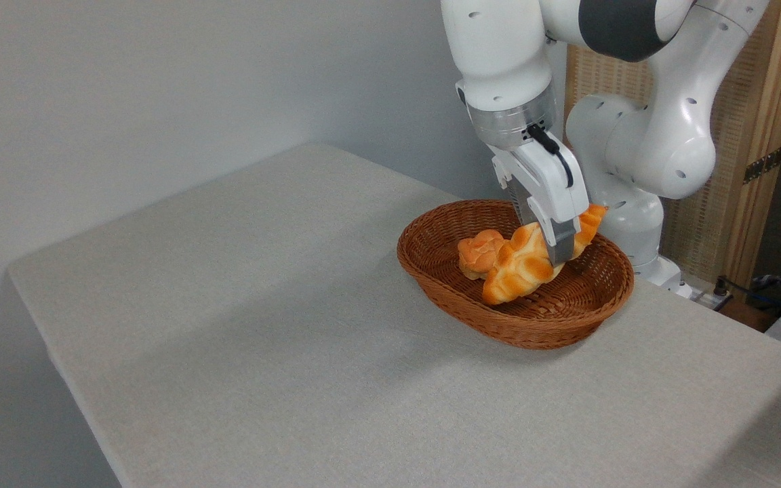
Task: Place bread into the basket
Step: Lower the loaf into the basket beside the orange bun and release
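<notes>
Bread (523,264): braided loaf, resting tilted in the basket (519,325). Gripper (558,252): opening across the loaf's middle. Small bun (477,252): already inside. Transport judged complete; release under way, withdrawal outstanding.

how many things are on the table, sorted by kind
braided bread loaf: 1, in the basket
small round bun: 1, in the basket
wicker basket: 1
total: 3
</notes>
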